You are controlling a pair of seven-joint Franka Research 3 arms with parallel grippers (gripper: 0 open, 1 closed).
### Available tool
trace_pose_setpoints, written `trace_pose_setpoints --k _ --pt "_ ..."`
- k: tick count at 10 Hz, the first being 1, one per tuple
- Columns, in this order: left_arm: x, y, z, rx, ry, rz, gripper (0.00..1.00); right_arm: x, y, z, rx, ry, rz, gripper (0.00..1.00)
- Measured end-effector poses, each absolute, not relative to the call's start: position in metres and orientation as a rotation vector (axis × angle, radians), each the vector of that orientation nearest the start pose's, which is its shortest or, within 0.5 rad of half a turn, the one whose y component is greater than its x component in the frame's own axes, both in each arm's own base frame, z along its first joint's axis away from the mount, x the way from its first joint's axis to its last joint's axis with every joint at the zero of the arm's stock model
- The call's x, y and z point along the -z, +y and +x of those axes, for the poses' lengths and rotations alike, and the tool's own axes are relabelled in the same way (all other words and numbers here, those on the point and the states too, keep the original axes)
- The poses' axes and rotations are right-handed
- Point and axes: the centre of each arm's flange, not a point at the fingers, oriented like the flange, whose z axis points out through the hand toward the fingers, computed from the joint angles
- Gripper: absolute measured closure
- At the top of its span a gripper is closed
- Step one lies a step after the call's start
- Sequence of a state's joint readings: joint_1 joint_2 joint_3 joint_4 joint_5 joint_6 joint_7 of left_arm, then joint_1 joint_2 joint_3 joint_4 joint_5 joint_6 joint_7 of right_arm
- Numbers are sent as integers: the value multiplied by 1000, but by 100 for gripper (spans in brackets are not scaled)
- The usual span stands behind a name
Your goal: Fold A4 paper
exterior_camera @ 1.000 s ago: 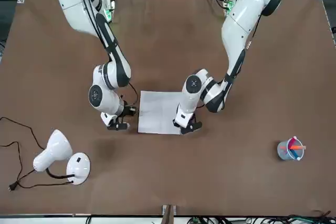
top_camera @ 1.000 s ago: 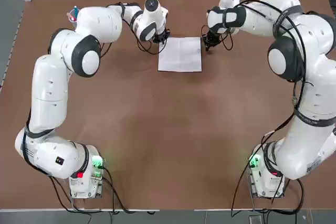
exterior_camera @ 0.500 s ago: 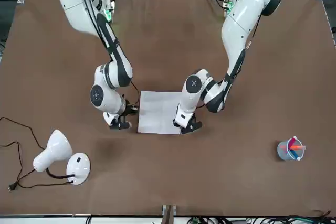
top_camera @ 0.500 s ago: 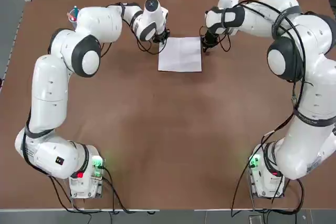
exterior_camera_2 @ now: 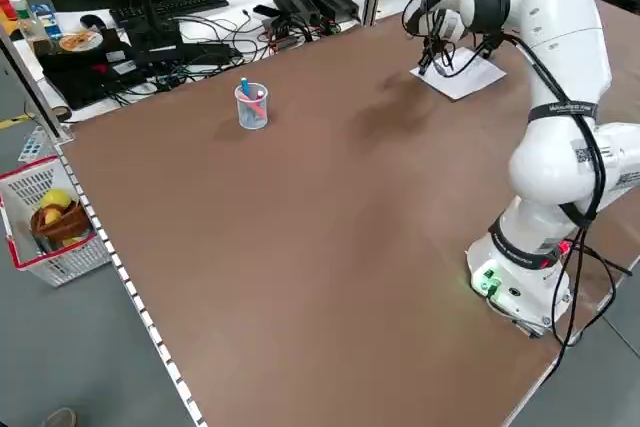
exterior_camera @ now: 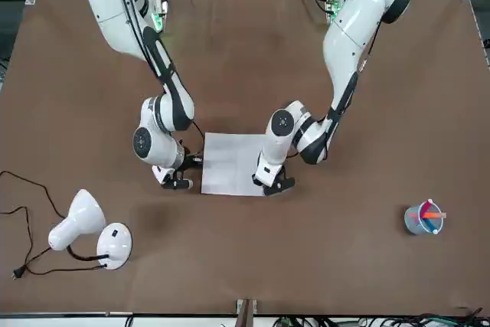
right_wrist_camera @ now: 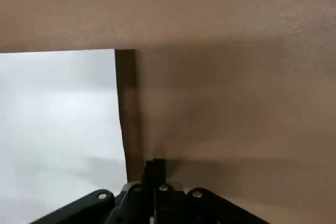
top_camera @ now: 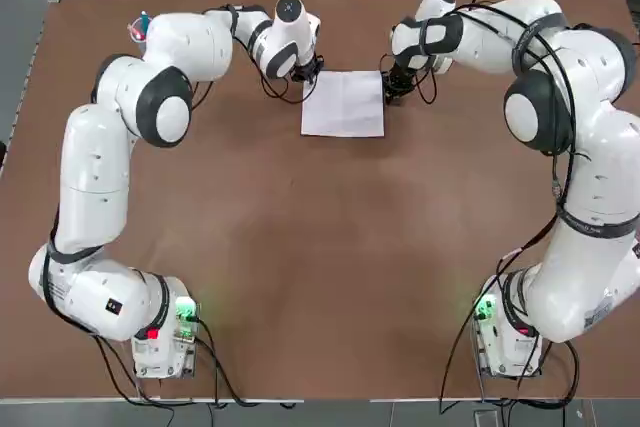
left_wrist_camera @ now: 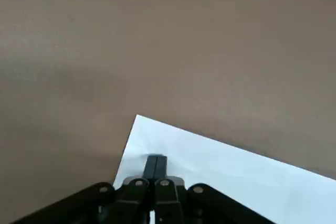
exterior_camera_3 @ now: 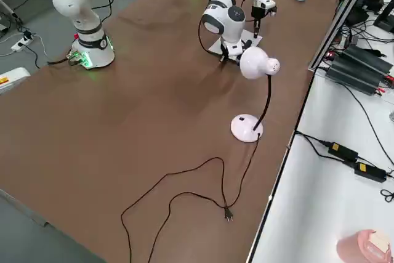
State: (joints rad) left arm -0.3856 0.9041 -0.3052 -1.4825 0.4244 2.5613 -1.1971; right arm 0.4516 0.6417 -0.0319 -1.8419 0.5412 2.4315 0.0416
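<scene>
**Both grippers down at the paper's far corners, fingers shut**

Left gripper [top_camera: 309, 77] pinched fully closed, tips planted on the paper [top_camera: 344, 103] just inside its far corner; seen in the left wrist view with fingers [left_wrist_camera: 156, 165] pressed together, nothing between them, resting on the white sheet [left_wrist_camera: 220, 171]. Right gripper [top_camera: 392, 85] also closed tight and empty, tips on bare table just beside the sheet's opposite far corner; in the right wrist view fingers [right_wrist_camera: 154, 170] sit a sliver off the paper's edge [right_wrist_camera: 63, 129], which lifts slightly and throws a shadow. Cannot tell whether they touch that edge.

Paper lying between the two grippers, flat on the table [top_camera: 320, 247], reaching back from them toward the arm bases. From the front: sheet [exterior_camera: 230, 162] with left gripper [exterior_camera: 271, 185] on its corner and right gripper [exterior_camera: 173, 182] just outside the other.

Around them: white lamp [exterior_camera: 92, 231] beyond the right gripper toward the far table edge, well apart from the paper, cord [exterior_camera: 23, 204] trailing across the table. Small cup [exterior_camera: 423, 218] of pens well off to the left gripper's outer side. Nothing between grippers and sheet.

Brown tabletop, matte. Beyond it, benches with power bricks [exterior_camera_3: 345, 152] and cables, and a basket [exterior_camera_2: 50, 222] with fruit beside the table.
</scene>
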Motion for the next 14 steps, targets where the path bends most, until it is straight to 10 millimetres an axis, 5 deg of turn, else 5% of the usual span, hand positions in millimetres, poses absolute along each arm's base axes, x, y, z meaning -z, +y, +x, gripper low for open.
trace_pose_setpoints --k 14 --pt "-172 -437 587 282 -514 -3249 99 -174 271 579 -178 87 -2783 99"
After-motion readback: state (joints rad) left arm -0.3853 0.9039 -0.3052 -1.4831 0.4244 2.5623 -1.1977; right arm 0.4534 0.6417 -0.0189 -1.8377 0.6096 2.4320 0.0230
